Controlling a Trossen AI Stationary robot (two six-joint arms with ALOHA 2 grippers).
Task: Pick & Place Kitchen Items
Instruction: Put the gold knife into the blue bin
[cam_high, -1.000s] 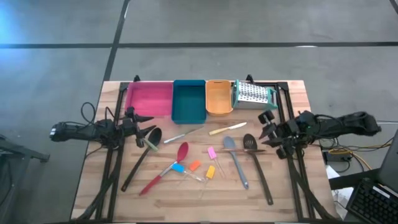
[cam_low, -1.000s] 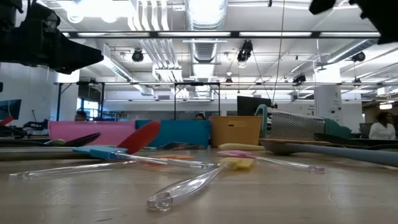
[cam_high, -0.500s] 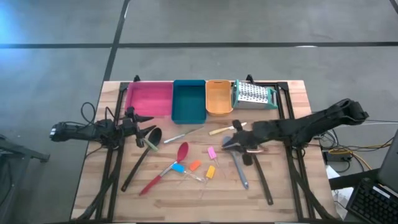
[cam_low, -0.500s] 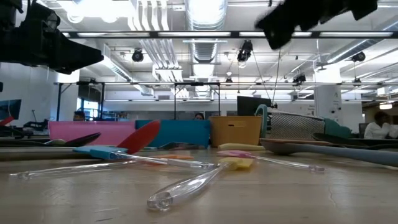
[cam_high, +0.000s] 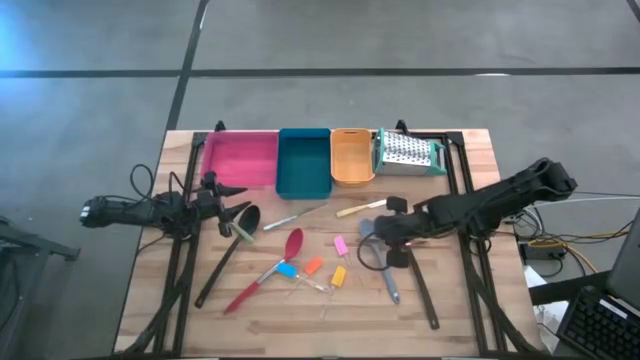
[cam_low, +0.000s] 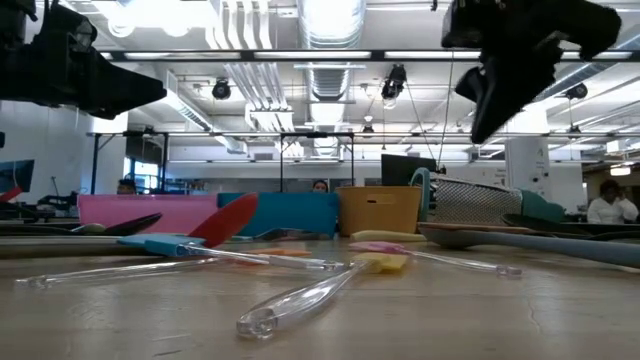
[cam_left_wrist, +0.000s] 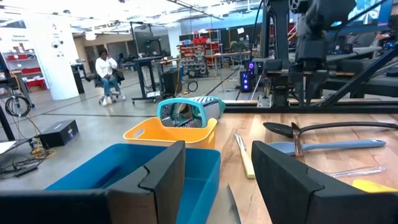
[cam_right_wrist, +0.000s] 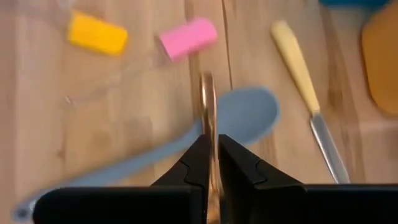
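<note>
the right gripper (cam_high: 378, 240) hangs over the middle-right of the table in the high view, above the bowl of the grey-blue spatula (cam_high: 372, 234), which lies flat with its handle running toward the lower right. in the right wrist view its fingers (cam_right_wrist: 200, 168) are pressed together, nearly touching, with a thin brownish sliver standing between them; what that sliver is, i can't tell. they hold none of the table's utensils as far as i can see. the low view shows the gripper high in the upper right of the frame, well clear of the wood.

the left gripper (cam_high: 215, 192) waits at the left edge of the table, near the black ladle (cam_high: 228, 252), its jaws parted and empty in its own wrist view.

this looks to me like the approach to a pick, with the brownish sliver the likely target. the other items lie untouched: the red spoon (cam_high: 268, 268), the pink piece (cam_high: 341, 245), the yellow piece (cam_high: 339, 276), the black slotted turner (cam_high: 412, 270). the pink tray (cam_high: 240, 160), teal tray (cam_high: 303, 163) and orange tray (cam_high: 350, 156) sit along the top.

next it would have to spread its fingers, drop, and straddle the brownish sliver without nudging the turner just beside it.
</note>
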